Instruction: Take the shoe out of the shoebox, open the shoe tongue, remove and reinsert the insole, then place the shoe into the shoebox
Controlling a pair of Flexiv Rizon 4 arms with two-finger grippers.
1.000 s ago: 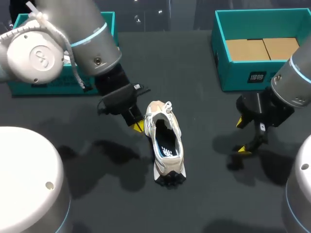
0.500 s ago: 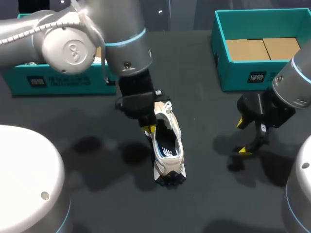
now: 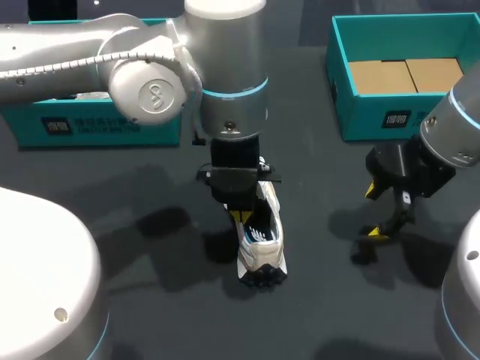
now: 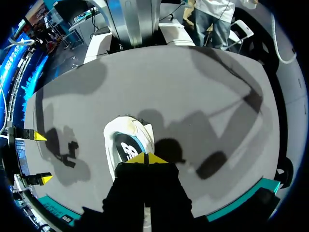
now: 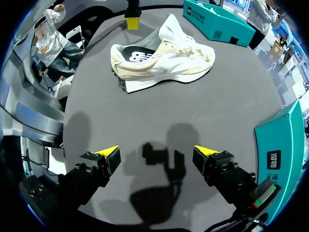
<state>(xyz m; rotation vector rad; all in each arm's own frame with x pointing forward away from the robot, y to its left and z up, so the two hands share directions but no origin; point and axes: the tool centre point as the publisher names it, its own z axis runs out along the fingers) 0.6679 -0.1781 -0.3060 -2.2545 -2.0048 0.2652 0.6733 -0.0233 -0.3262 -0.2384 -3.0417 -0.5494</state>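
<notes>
The cream shoe (image 3: 260, 247) stands upright on the dark table (image 3: 315, 300), out of its shoebox (image 3: 375, 120) and roughly midway between that and the other teal box (image 3: 105, 127), seemingly where either arm can work on it. The left gripper (image 3: 241, 217) hangs directly over the shoe's opening, yellow tips pressed together and apparently holding nothing, likely poised to dip in for the insole (image 4: 126, 149). The right gripper (image 5: 157, 157) waits well apart, near the shoebox, fingers spread wide above bare table, perhaps ready to steady the shoe. From above, the left arm (image 3: 225, 67) hides the toe and laces. The right wrist view shows the shoe's full side, and the left wrist view looks straight down on the insole lying in place.
</notes>
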